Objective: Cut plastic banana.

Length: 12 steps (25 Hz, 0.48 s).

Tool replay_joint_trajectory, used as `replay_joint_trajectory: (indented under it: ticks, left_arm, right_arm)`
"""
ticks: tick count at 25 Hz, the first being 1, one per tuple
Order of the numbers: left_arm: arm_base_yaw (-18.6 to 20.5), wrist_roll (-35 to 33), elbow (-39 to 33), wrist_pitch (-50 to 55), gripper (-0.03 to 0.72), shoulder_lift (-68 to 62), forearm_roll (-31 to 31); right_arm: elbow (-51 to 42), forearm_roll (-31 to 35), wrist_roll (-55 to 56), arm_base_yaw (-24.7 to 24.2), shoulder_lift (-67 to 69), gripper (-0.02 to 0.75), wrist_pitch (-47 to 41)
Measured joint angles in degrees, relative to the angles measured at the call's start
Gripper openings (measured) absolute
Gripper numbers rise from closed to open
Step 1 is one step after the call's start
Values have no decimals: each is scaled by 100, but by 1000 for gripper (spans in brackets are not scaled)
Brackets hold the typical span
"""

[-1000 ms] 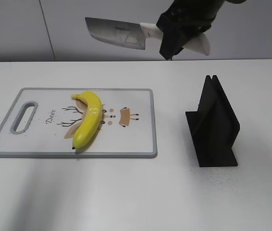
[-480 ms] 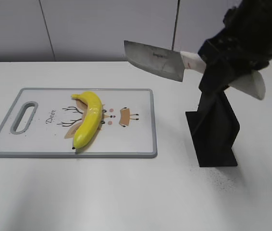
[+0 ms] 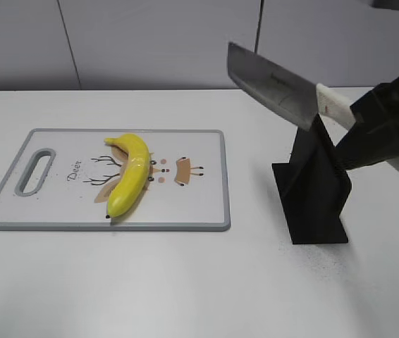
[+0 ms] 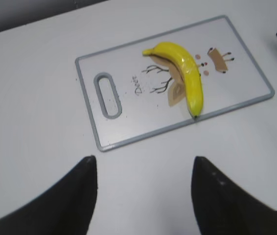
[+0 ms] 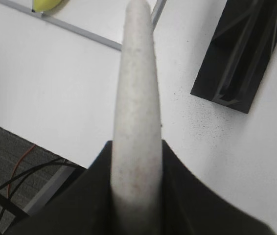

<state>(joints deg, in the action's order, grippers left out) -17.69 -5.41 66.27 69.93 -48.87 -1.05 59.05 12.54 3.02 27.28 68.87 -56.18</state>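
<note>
The yellow plastic banana (image 3: pixel 130 174) lies whole on the white, grey-rimmed rectangular cutting board (image 3: pixel 199 204), across the printed deer drawing near the board's middle, its stem end toward the far edge. The board rests flat on the white table (image 3: pixel 185 282), with its oval handle slot at the left end. To the right of the board, apart from it, stands a black slotted knife stand (image 3: pixel 316 190). Above that stand a broad steel cleaver with a white handle (image 3: pixel 273 84) hangs in the air, blade tilted down to the right, clamped by its handle in the right gripper (image 5: pixel 136 161). The left gripper (image 4: pixel 143 196) hovers spread wide above the table near the board, holding nothing.
</note>
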Motion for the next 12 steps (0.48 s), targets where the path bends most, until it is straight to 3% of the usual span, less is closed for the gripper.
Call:
replay_joint_trajectory:
  ticks: [12]
  left_arm:
    - [0,0,-2521,-48,584,2637,60]
  right_arm:
    - [-453,-774,1378,0,-480,183,176]
